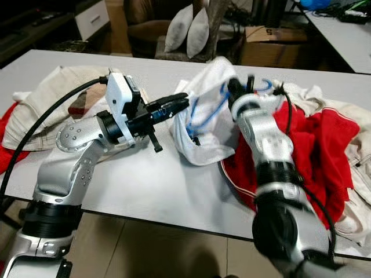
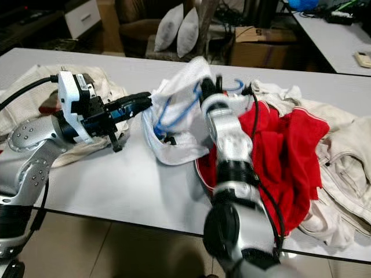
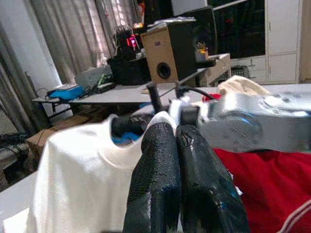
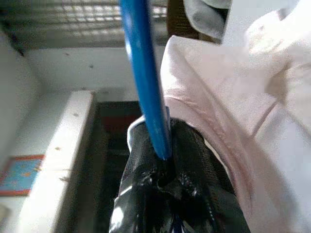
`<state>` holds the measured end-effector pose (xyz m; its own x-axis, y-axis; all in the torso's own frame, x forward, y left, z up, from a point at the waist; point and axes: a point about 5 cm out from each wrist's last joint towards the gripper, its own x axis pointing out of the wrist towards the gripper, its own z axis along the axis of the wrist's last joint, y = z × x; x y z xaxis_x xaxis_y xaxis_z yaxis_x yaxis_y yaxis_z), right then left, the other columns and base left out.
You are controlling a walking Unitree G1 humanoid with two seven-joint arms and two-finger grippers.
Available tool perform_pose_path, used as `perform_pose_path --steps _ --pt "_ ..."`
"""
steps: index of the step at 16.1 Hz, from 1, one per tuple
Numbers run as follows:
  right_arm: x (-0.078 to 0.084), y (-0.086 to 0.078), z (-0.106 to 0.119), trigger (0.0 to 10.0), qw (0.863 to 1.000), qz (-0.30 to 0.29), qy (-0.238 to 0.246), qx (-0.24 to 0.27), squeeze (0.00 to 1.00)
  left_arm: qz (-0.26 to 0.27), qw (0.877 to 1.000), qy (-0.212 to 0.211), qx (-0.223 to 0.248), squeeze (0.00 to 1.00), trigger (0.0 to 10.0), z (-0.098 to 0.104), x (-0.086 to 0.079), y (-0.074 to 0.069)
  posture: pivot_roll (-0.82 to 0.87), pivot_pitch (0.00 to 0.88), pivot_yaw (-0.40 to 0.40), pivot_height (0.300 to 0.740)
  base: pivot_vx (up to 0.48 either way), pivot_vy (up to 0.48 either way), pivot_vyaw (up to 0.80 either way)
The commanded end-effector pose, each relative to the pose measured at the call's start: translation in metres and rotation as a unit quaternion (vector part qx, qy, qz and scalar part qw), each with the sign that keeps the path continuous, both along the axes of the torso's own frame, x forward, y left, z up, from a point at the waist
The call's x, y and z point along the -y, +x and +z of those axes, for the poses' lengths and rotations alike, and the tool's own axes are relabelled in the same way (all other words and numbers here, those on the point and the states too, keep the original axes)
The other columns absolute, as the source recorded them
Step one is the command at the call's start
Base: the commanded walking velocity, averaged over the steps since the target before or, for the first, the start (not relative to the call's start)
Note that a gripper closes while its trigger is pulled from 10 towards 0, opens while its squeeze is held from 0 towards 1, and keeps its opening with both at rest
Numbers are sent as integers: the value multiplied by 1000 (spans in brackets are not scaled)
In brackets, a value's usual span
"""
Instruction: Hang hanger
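Right tool (image 4: 163, 160) clenched on blue hanger (image 4: 143, 73) inside white T-shirt (image 1: 206, 124), left tool (image 1: 177, 105) pinched closed at shirt's edge, above white tabletop (image 1: 145, 185)

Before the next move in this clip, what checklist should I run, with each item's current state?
1. Right gripper holding the blue hanger: ok, jaws shut on its rod.
2. Hanger inside the white shirt: ok, blue wire shows through the cloth.
3. Left gripper on the shirt: cannot tell; its jaws are shut at the shirt's edge, but cloth between them is not visible.
4. Shirt free of the red garment: cannot tell, they overlap on the table.
5. Rail or hook to hang on: cannot tell.
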<state>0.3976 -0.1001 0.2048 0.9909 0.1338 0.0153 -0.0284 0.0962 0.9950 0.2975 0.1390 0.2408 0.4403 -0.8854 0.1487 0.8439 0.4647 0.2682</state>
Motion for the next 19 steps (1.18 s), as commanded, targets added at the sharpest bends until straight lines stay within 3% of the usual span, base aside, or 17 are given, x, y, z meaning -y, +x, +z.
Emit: perform_pose_path --steps 1,4,6,8,10,12,14,16,19 --pt "-19 3 12 10000 999 9 42 13 0 -10 1000 22 5 0 0 3 0 -2 100 0 65 740 0 0 0" --pt "-24 6 18 10000 998 8 65 18 0 -13 999 52 -10 0 0 -3 -3 -4 120 0 73 740 0 0 0" --pt "-20 7 20 10000 996 6 87 24 0 33 996 84 -11 0 0 -8 -20 4 127 0 79 740 0 0 0" --pt "-17 8 17 10000 996 -2 92 18 0 19 997 75 -16 0 0 -5 -21 0 129 0 78 740 0 0 0" --pt "-15 11 16 10000 995 -8 103 14 0 13 995 94 -24 0 0 -11 -23 -2 130 0 78 740 0 0 0" --pt "-12 12 17 10000 995 -13 99 15 0 4 995 92 -30 0 0 -12 -25 -4 127 0 76 740 0 0 0" --pt "-10 13 14 10000 996 -21 90 6 0 -40 996 62 -53 0 0 -6 -21 -11 127 0 76 740 0 0 0" --pt "-8 13 6 10000 997 -28 65 -9 0 -50 997 45 -49 0 0 -3 -19 -13 126 0 74 740 0 0 0" --pt "-5 13 -3 10000 997 -37 64 -27 0 -81 993 45 -71 0 0 -4 -17 -19 128 0 70 740 0 0 0"
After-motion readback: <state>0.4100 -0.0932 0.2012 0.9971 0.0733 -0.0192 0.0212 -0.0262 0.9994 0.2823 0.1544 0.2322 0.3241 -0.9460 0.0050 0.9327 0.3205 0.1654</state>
